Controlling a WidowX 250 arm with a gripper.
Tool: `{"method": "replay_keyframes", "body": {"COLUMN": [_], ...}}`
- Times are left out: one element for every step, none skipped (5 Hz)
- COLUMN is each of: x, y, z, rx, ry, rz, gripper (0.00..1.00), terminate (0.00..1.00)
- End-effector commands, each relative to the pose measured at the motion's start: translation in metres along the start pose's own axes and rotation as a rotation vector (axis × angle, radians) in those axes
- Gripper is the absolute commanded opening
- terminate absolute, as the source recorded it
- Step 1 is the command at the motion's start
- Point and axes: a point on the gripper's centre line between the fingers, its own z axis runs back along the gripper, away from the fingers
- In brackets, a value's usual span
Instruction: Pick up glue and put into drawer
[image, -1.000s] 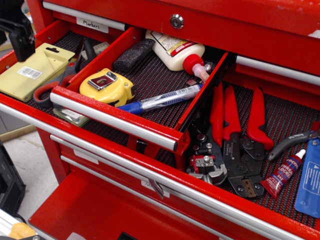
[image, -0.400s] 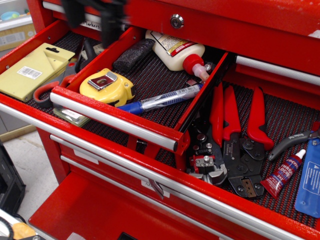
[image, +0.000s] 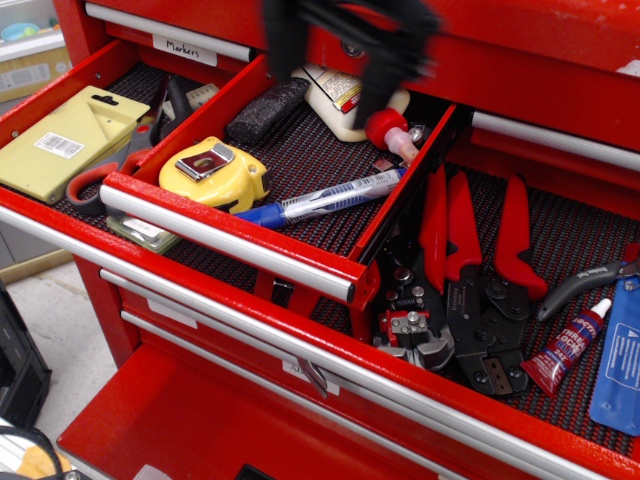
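The glue (image: 566, 347) is a small red tube with a white pointed cap and a blue band. It lies at the right of the wide open drawer (image: 420, 398), next to a blue packet (image: 618, 360). My gripper (image: 333, 80) is a dark motion-blurred shape at the top centre, above the back of the smaller pulled-out drawer (image: 225, 237). Its two fingers stand apart with nothing between them. It is far to the left of the glue and above it.
The smaller drawer holds a yellow tape measure (image: 213, 172), a blue-and-white pen (image: 320, 198), a black block (image: 266, 108) and a large white bottle with a red cap (image: 345, 105). Red-handled crimping pliers (image: 470, 270) lie left of the glue. A yellow-green flat pack (image: 65, 142) lies far left.
My gripper has swept from the upper left corner rightward along the top to the centre. Nothing in the drawers has moved.
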Motion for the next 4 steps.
{"method": "replay_keyframes", "body": {"x": [0.013,0.016,0.021,0.024], "y": [-0.08,-0.131,-0.152,-0.169], "z": [0.026,0.025,0.022,0.013], "rx": [-0.004,0.004,-0.01,-0.046], "ry": [-0.049,-0.039,-0.054,-0.069], "rz": [0.019,-0.009,-0.002,-0.006], "gripper": [1.0,1.0,1.0,1.0], "terminate": [0.0,0.0,0.0,0.0]}}
